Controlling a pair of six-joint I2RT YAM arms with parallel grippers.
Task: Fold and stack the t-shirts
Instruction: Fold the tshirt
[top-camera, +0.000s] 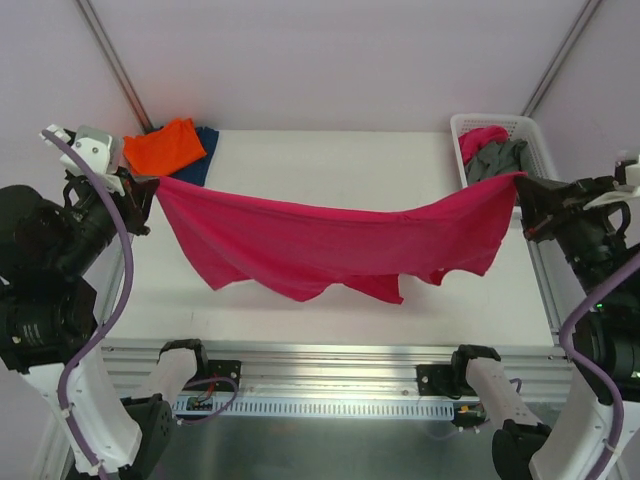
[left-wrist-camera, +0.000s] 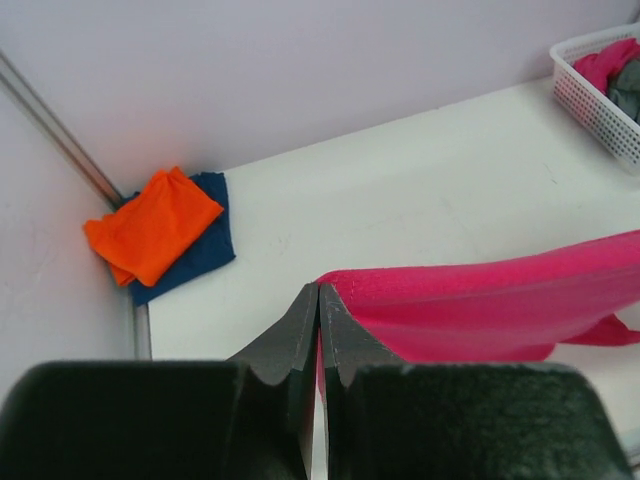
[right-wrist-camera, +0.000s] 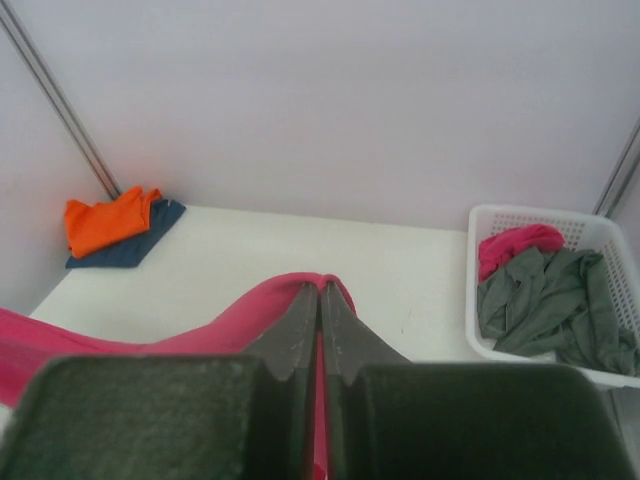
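A large magenta-pink t-shirt (top-camera: 330, 240) hangs stretched in the air across the table, sagging in the middle. My left gripper (top-camera: 152, 186) is shut on its left corner, and my right gripper (top-camera: 520, 180) is shut on its right corner. In the left wrist view the pink cloth (left-wrist-camera: 490, 300) runs off to the right from the closed gripper (left-wrist-camera: 318, 288). Pink fabric (right-wrist-camera: 220, 325) wraps the gripper (right-wrist-camera: 321, 285) in the right wrist view. A folded orange t-shirt (top-camera: 163, 147) lies on a dark blue one (top-camera: 200, 160) at the back left corner.
A white lattice basket (top-camera: 462, 140) stands at the back right, holding a crumpled grey shirt (right-wrist-camera: 545, 300) and another pink cloth (right-wrist-camera: 515, 245). The white table (top-camera: 330, 160) ends at a metal rail in front. Walls close in behind and at both sides.
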